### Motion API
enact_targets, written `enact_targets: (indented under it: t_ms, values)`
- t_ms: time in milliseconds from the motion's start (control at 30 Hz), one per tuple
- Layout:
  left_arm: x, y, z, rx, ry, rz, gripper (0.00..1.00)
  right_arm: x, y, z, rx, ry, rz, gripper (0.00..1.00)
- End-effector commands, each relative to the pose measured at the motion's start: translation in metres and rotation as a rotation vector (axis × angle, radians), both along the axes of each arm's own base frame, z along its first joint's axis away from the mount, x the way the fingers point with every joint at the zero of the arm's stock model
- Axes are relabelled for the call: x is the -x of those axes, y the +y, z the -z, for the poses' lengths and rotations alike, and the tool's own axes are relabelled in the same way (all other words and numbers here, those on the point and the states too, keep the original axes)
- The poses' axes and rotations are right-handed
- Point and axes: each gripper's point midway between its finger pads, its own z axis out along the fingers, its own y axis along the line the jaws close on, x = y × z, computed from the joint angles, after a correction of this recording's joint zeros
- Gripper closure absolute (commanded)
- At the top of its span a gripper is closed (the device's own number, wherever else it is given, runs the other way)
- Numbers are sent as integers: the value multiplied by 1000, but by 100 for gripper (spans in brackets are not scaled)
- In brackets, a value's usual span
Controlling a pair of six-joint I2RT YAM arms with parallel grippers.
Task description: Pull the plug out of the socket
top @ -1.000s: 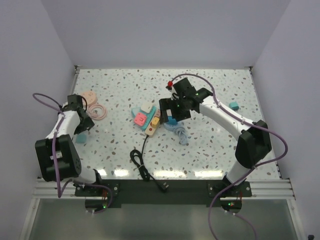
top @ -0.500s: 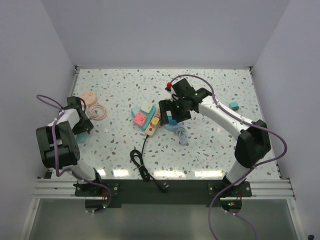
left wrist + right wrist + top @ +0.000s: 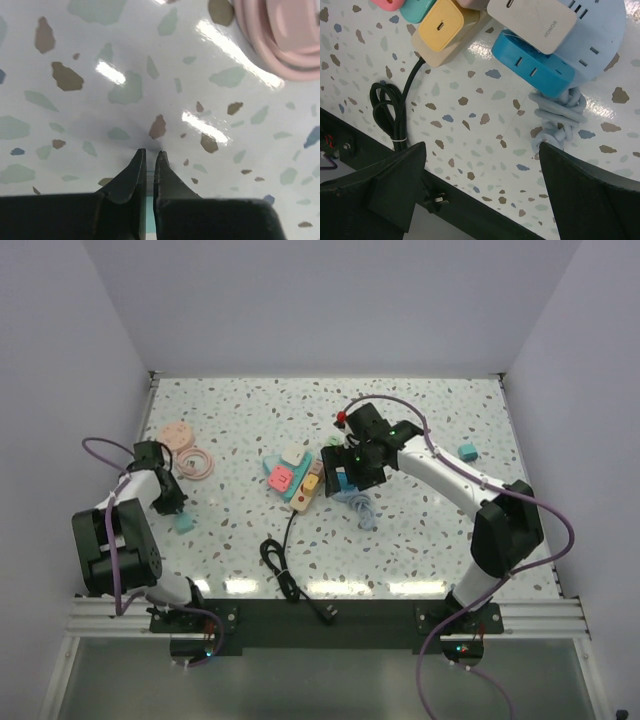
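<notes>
The socket (image 3: 306,486) is a pale oblong power strip near mid-table, its thin black cable (image 3: 283,558) trailing toward me. In the right wrist view the socket (image 3: 451,47) carries a yellow plug (image 3: 441,24), with a white plug (image 3: 534,19) and a blue adapter (image 3: 532,64) beside it. My right gripper (image 3: 343,472) hovers over that end, open (image 3: 482,150), with only bare table between its fingers. My left gripper (image 3: 172,502) sits far left, away from the socket. Its fingers (image 3: 149,156) are shut, with nothing held.
A teal block (image 3: 184,523) lies just right of the left gripper. A pink ring (image 3: 196,462) and a pink disc (image 3: 177,433) sit behind it. A pale blue cable bundle (image 3: 559,116) lies by the blue adapter. Another teal block (image 3: 466,451) sits far right. The black cable's plug (image 3: 435,200) rests at the table's near edge.
The left gripper has gone from open to shut and its arm has come down beside the teal block on the table. The right gripper has shifted slightly and stays open.
</notes>
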Motion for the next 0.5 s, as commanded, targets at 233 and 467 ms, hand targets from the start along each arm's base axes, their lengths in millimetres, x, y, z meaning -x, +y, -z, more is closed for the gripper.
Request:
enact_targets:
  t_ms: [233, 467]
  values:
    - [-22, -44, -49, 87, -156, 150, 100, 1, -10, -20, -23, -81, 71, 2]
    - [-40, -70, -75, 187, -252, 232, 100, 1, -12, -20, -26, -103, 71, 2]
